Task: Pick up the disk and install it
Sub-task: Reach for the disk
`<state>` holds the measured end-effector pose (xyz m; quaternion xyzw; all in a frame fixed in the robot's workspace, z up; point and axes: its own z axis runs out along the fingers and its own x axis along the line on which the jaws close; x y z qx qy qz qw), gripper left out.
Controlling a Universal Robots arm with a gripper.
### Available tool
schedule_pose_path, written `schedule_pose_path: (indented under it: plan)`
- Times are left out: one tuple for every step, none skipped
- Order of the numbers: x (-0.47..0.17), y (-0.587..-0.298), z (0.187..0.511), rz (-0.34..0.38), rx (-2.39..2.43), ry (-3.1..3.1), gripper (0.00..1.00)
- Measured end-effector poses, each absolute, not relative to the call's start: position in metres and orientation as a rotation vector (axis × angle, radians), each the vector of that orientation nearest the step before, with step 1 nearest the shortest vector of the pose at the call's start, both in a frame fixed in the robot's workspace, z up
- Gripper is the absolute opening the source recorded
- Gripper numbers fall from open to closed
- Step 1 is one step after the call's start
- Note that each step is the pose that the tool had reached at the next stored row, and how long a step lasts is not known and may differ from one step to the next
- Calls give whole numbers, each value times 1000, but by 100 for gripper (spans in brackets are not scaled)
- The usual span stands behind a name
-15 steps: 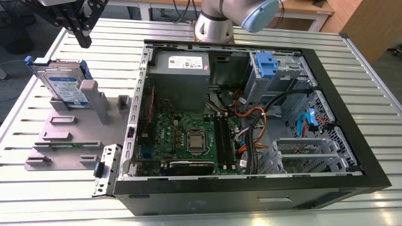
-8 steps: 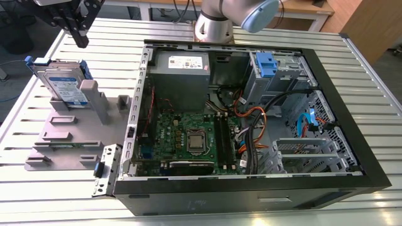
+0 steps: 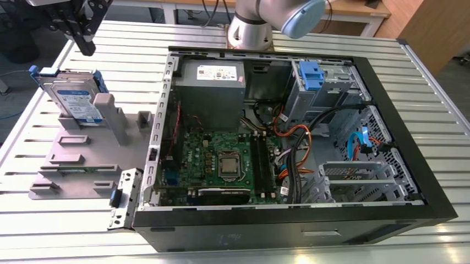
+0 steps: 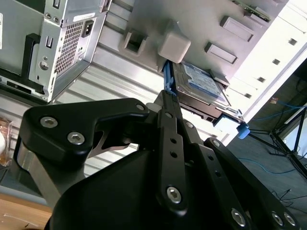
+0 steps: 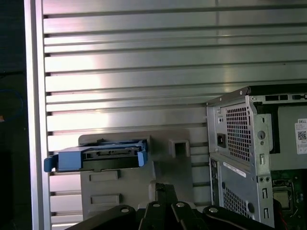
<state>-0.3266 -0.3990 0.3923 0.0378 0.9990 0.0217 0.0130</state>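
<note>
End effector (image 3: 87, 50): fingers closed together with nothing between them; it hangs in the air above the desk (image 3: 132, 33), touching nothing
Disk (image 3: 77, 102): stands on edge in the grey slotted stand (image 3: 74, 165), label face showing, blue carrier frame around it; it sits below the end effector and apart from it
Disk relative to end effector, wrist views: in the first wrist view the disk (image 5: 103, 155) lies beyond the fingertips (image 5: 160, 190) and off to one side of their line; in the second wrist view the disk (image 4: 199, 81) lies just past the end effector (image 4: 167, 98), a clear gap between them
Stand: flat on the desk beneath the end effector, beside the open computer case (image 3: 294, 137)
Computer case: lies well to the side of the end effector, farther from it than the disk; side panel off, board and cables exposed
</note>
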Motion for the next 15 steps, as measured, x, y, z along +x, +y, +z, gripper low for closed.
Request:
schedule_pose_path:
  plan:
    - [-328, -399, 392, 68, 118, 3113, 11]
    - [-330, -399, 392, 68, 118, 3113, 11]
    - [-331, -399, 392, 68, 118, 3113, 11]
    - [-333, -399, 392, 68, 118, 3112, 11]
    - [-334, -399, 392, 68, 118, 3112, 11]
    - [-336, -399, 392, 68, 118, 3112, 11]
    - [-337, -399, 392, 68, 118, 3112, 11]
    - [-339, -399, 392, 68, 118, 3112, 11]
    - [-340, -399, 392, 68, 118, 3113, 11]
    - [-341, -399, 392, 68, 118, 3113, 11]
    - [-342, -399, 392, 68, 118, 3113, 11]
    - [-343, -399, 392, 68, 118, 3112, 11]
    - [-345, -399, 392, 68, 118, 3112, 11]
    - [-346, -399, 392, 68, 118, 3112, 11]
    - [-347, -399, 392, 68, 118, 3112, 11]
